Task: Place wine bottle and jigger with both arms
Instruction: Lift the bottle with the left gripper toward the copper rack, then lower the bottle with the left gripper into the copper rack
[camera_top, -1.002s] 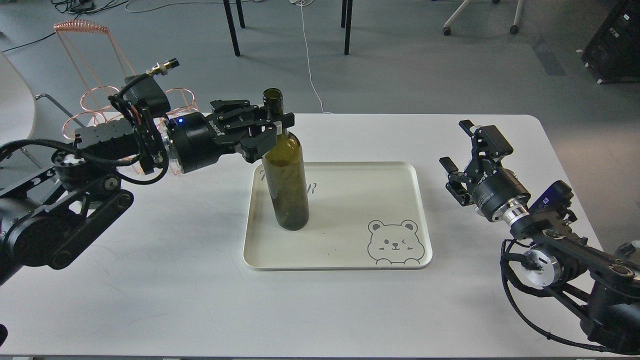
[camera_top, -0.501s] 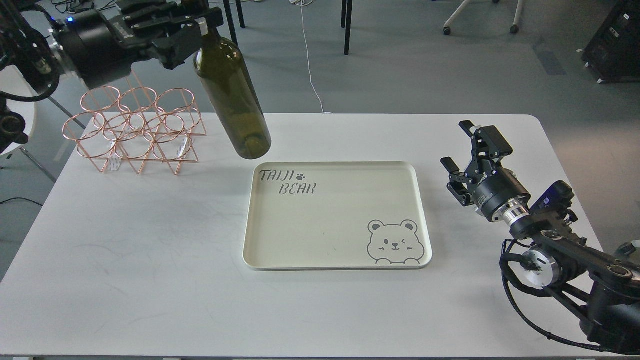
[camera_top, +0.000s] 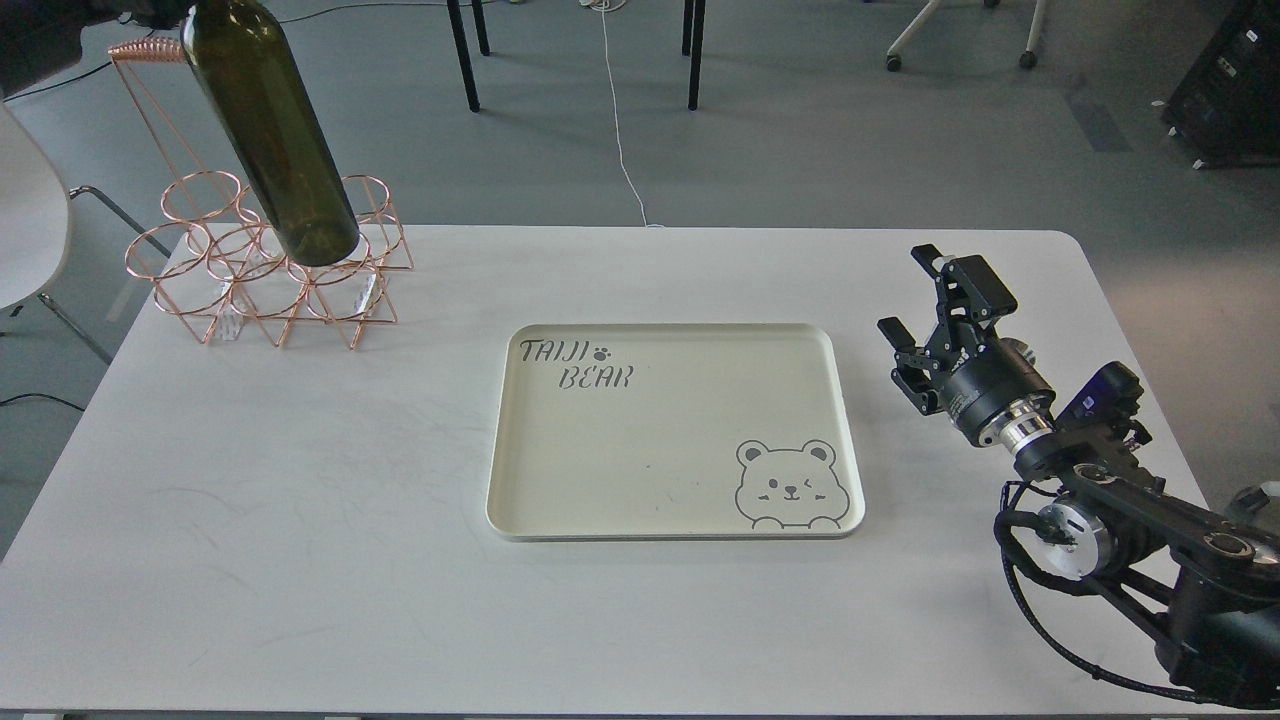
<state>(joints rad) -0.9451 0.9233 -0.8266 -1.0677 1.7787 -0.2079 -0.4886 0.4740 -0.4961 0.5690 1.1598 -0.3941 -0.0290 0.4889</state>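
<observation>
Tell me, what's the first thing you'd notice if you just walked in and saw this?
A big dark green wine bottle hangs tilted in the air at the top left, over a shiny copper wire rack. In the middle of the white table lies a cream tray with a winking bear, and my right claw waits open beside it.

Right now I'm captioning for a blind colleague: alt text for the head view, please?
A dark green wine bottle hangs tilted over a copper wire rack at a white table's far left; a cream bear-printed tray lies empty at centre, and the right pincer hovers open beside it.
</observation>
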